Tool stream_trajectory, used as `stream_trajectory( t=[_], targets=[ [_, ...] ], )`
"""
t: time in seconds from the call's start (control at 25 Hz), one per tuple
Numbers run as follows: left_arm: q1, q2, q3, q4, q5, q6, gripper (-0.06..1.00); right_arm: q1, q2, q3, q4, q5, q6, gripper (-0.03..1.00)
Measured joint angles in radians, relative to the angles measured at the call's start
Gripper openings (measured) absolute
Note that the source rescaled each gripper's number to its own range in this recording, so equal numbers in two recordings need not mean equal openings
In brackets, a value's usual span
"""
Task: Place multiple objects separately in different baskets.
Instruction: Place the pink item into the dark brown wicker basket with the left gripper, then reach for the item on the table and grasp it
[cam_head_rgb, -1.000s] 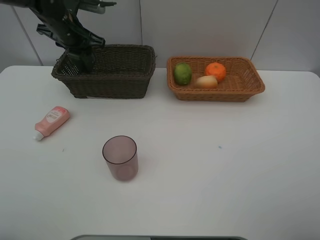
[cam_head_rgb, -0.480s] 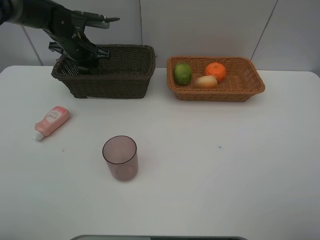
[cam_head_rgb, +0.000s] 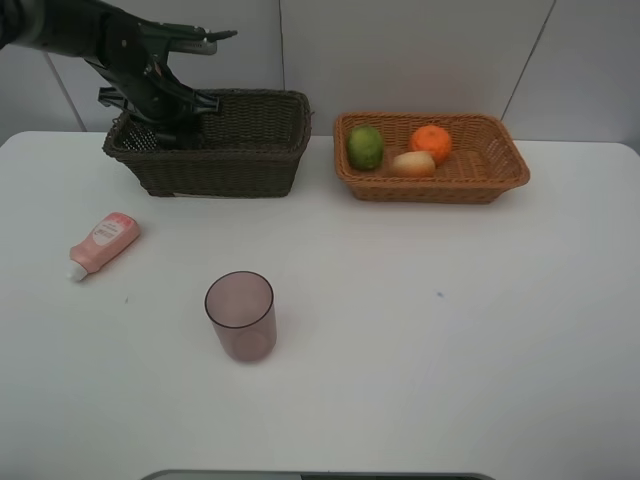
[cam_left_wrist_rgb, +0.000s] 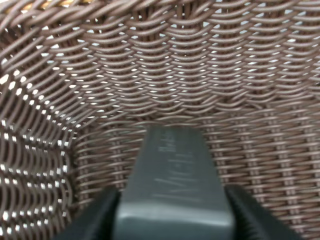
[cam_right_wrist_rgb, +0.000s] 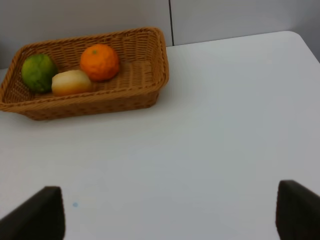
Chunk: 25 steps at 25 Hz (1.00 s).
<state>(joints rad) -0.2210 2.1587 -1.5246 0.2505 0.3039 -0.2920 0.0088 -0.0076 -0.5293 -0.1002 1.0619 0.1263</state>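
My left gripper reaches down into the left end of the deep dark brown basket. In the left wrist view it is shut on the dark green pump bottle, held against the basket's woven floor. The shallow tan basket holds the green lime, the orange and the pale peach-like fruit. The pink tube lies on the table at the left. The pinkish cup stands upright in front. My right gripper is open and empty over bare table.
The white table ends at a grey wall behind both baskets. The right wrist view shows the tan basket with the lime, orange and peach-like fruit.
The left arm has swung from steep to leaning in from the left, its gripper staying in the dark basket's left end. Nothing else has moved.
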Motion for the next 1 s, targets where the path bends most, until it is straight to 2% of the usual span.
stream_trajectory(
  t=[0.08,0.2,0.52,0.76,1.0],
  targets=[
    [0.002,-0.005,0.0,-0.015,0.0,0.0,0.89,0.0,0.0,0.0,0.0,0.0,0.0,0.81],
    [0.005,-0.023,0.0,-0.021,0.0,0.0,0.95,0.0,0.0,0.0,0.0,0.0,0.0,0.81],
    [0.005,-0.117,0.0,-0.024,0.052,0.023,0.96,0.0,0.0,0.0,0.0,0.0,0.0,0.81],
    [0.003,-0.219,0.0,-0.025,0.16,0.03,0.96,0.0,0.0,0.0,0.0,0.0,0.0,0.81],
    [-0.031,-0.32,0.0,-0.027,0.325,0.07,0.96,0.0,0.0,0.0,0.001,0.0,0.0,0.81]
  ],
)
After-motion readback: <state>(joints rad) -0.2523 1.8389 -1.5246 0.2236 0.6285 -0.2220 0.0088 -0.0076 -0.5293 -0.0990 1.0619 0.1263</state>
